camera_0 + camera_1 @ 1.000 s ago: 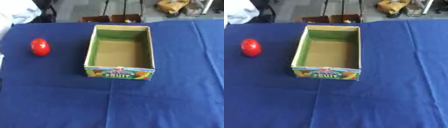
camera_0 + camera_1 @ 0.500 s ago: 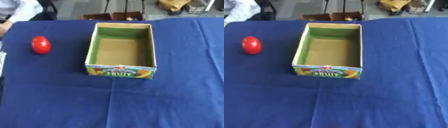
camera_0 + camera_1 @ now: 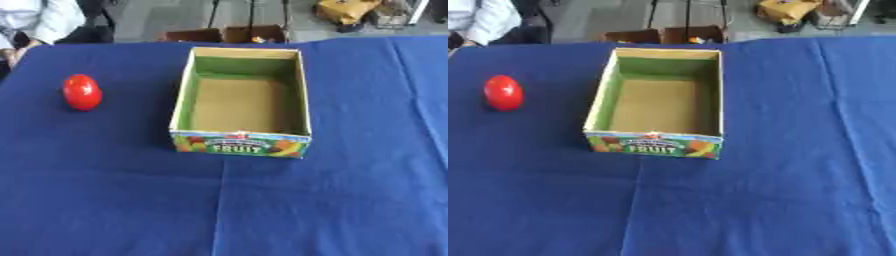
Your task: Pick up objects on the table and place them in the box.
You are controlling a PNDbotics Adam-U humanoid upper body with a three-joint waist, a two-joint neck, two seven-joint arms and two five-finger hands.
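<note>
We see a glossy red egg-shaped object (image 3: 81,92) lying alone on the blue cloth-covered table (image 3: 262,210), well to the left of the open cardboard box with green inner walls and a fruit-printed front panel (image 3: 242,100). The box holds nothing that we can see; its brown floor is bare. Neither of our hands shows in either view, so we cannot say whether their fingers are spread or curled.

We judge the red object to be smooth, rigid and probably light, perhaps a plastic toy fruit, and its shiny skin could slip between fingers. Its rounded base may let it roll if nudged sideways. We would take hold around its widest middle band, thumb on one side and fingers opposite, coming from above.

Its long axis appears to lie roughly level, running sideways across the view. The box lies with its long axis running away from us, its printed short end nearest, so there is plenty of opening to lower the object into
</note>
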